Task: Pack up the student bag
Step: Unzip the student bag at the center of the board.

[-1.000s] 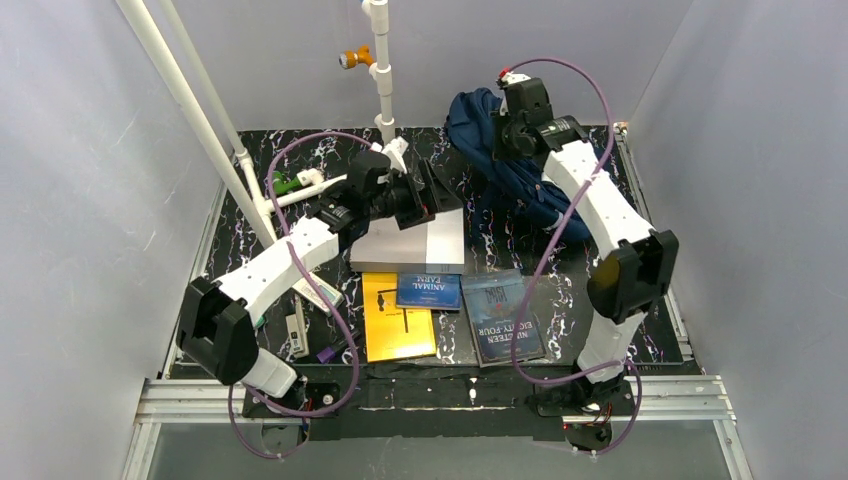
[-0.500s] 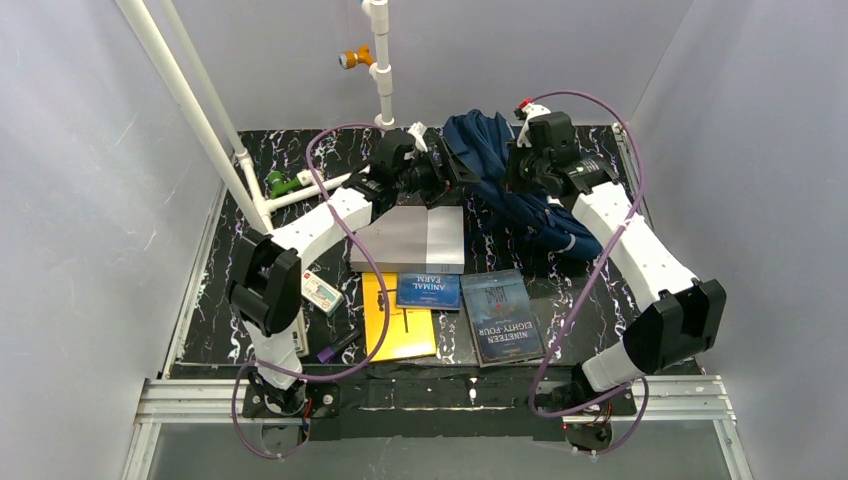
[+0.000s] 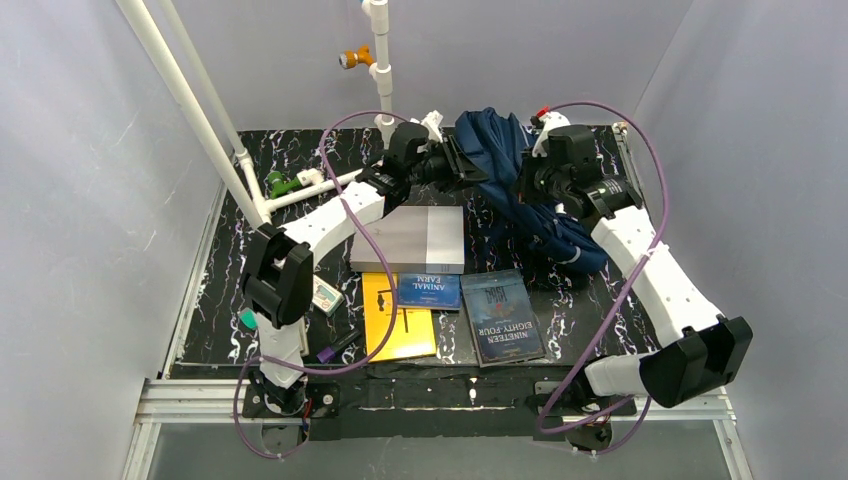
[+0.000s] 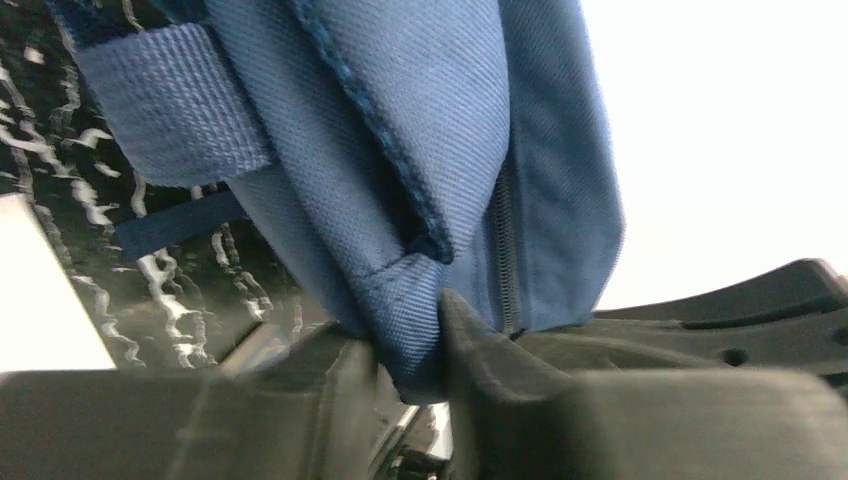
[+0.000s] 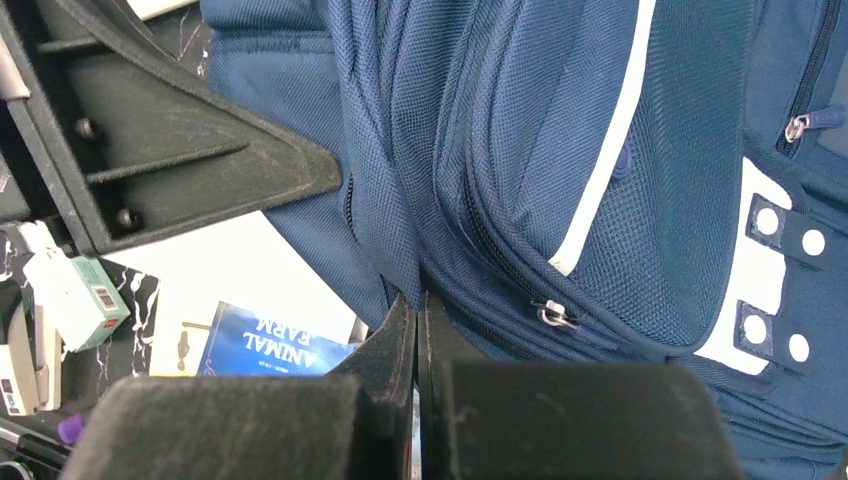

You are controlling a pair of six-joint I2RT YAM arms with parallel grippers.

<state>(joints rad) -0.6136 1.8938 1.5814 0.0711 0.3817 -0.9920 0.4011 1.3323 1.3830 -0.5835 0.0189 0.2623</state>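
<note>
The student bag (image 3: 498, 135), navy fabric with pale stripes and a white patch, lies crumpled at the back of the table, partly lifted between both arms. My left gripper (image 3: 464, 164) is at its left edge. In the left wrist view a thick seamed fold of the bag (image 4: 400, 120) sits squeezed between the fingers of the left gripper (image 4: 405, 335). My right gripper (image 3: 528, 188) is on the bag's middle. In the right wrist view the right gripper (image 5: 417, 300) pinches a thin edge of the bag (image 5: 640, 180) beside a zip pull (image 5: 553, 314).
In front of the bag lie a flat grey-and-white box (image 3: 410, 238), a blue "Animal Farm" book (image 3: 428, 290), a yellow book (image 3: 398, 320) and a "Nineteen Eighty-Four" book (image 3: 503, 316). A small green-and-white box (image 3: 325, 293) and a purple marker (image 3: 335, 348) lie at the left. White pipes (image 3: 380, 60) stand at the back.
My left arm reached from above the grey box back to the bag's left edge and its jaws closed on the fabric. The right arm swung rightward, dragging the bag with it.
</note>
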